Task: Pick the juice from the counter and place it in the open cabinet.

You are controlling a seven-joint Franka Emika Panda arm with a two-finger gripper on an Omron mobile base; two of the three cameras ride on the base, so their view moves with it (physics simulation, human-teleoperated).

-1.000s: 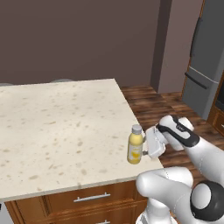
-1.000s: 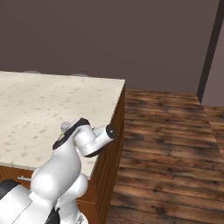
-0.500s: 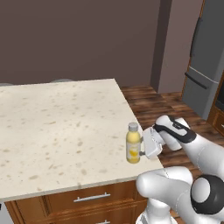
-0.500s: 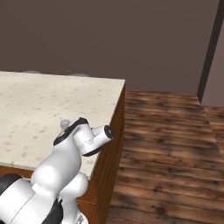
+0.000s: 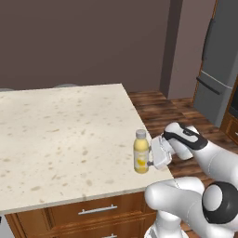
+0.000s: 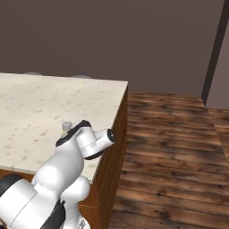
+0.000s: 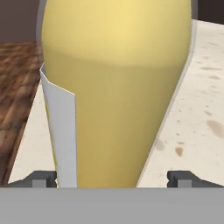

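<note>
Closed in on the bottle over the last second, coming from the side of the wooden floor; bottle itself shifted a little left on the stone.

Working at the near right corner of the counter, beige with brown speckles, above the drawers. Reaching in level with the gripper, fingers spread wide to both sides of the juice and not yet pressed on it (a strip of counter visible between the bottle and one fingertip in the hand view). Standing upright, close to the counter edge, grey-white cap peeking over the wrist in the right base view.

Judged as early in the task: approach done, grasp not yet made. Left to do: squeeze, lift, carry, set down in the open cabinet.

Clear bottle of yellow juice with a pale label around part of it; no letters or brand readable, fruit mark too small to tell.
</note>
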